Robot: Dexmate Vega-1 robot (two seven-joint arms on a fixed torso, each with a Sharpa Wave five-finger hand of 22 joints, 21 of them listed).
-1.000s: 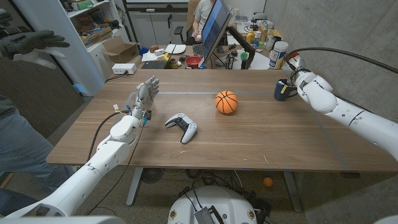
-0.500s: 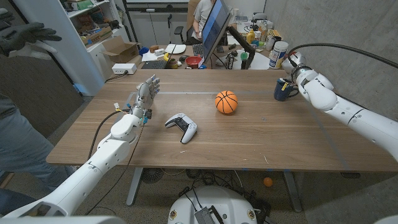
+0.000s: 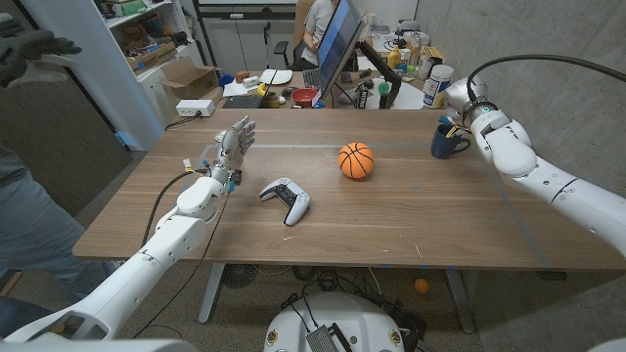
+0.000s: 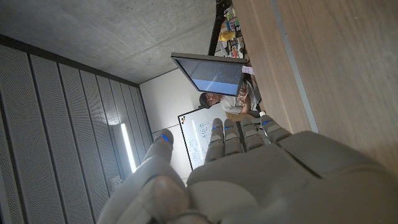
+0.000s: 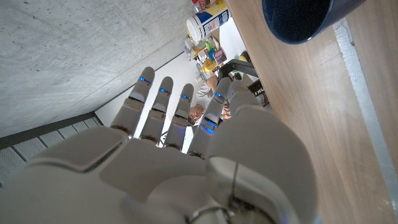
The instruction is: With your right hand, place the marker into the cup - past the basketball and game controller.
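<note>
Right robot hand (image 5: 186,155): fingers spread, empty, beside the dark blue cup (image 3: 448,142).
Left robot hand (image 3: 231,149): spread, empty.
Basketball (image 3: 356,160): two o'clock from game controller (image 3: 286,199).

Wooden table (image 3: 391,230), brown plank top on a metal frame. On it we list: one small orange basketball (image 3: 356,160), near the middle; one white-and-black game controller (image 3: 286,200), to its left and nearer the front edge; one dark blue cup (image 3: 449,141) with handle, upright, well right of the ball, with a yellow pencil and pens standing in it.
</note>
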